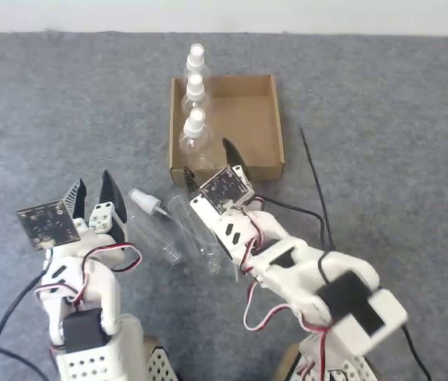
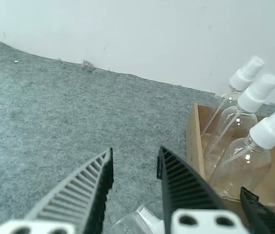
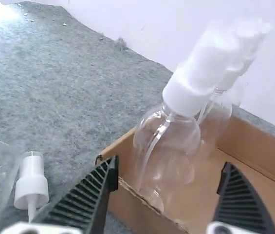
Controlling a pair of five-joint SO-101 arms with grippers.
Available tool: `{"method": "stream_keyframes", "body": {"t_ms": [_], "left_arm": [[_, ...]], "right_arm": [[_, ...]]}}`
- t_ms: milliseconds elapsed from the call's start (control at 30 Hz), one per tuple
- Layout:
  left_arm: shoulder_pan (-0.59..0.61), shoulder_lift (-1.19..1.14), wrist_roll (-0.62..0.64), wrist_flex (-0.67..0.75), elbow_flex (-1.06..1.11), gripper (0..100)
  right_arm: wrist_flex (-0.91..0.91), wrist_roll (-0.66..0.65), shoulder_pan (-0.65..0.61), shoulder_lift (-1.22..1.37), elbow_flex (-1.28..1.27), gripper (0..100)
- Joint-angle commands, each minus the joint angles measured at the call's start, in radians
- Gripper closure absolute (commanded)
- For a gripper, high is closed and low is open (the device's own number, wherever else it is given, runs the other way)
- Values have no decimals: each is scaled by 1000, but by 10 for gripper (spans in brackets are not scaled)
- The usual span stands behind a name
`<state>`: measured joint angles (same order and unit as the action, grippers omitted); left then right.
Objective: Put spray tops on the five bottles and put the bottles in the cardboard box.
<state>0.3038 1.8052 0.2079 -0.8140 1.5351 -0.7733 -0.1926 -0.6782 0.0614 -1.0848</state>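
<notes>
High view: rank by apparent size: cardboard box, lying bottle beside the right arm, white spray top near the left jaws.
1. cardboard box
2. lying bottle
3. spray top
The gaps are clear. All three sit at table level, so nearness doesn't blur the order.

The grey table holds a cardboard box, and two clear bottles lie flat near it.
</notes>
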Motion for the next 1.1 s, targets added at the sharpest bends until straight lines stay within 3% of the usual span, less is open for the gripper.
{"method": "stream_keyframes", "body": {"t_ms": [0, 367, 800, 1067], "left_arm": [[5, 17, 14, 34, -31, 859], [41, 15, 17, 68, -22, 859], [41, 15, 17, 68, -18, 859], [41, 15, 17, 68, -18, 859]], "right_arm": [[140, -6, -7, -174, -12, 712], [486, 69, -2, -553, -141, 712], [1127, 72, -12, -1013, -173, 713], [1317, 72, -173, -1147, -173, 713]]}}
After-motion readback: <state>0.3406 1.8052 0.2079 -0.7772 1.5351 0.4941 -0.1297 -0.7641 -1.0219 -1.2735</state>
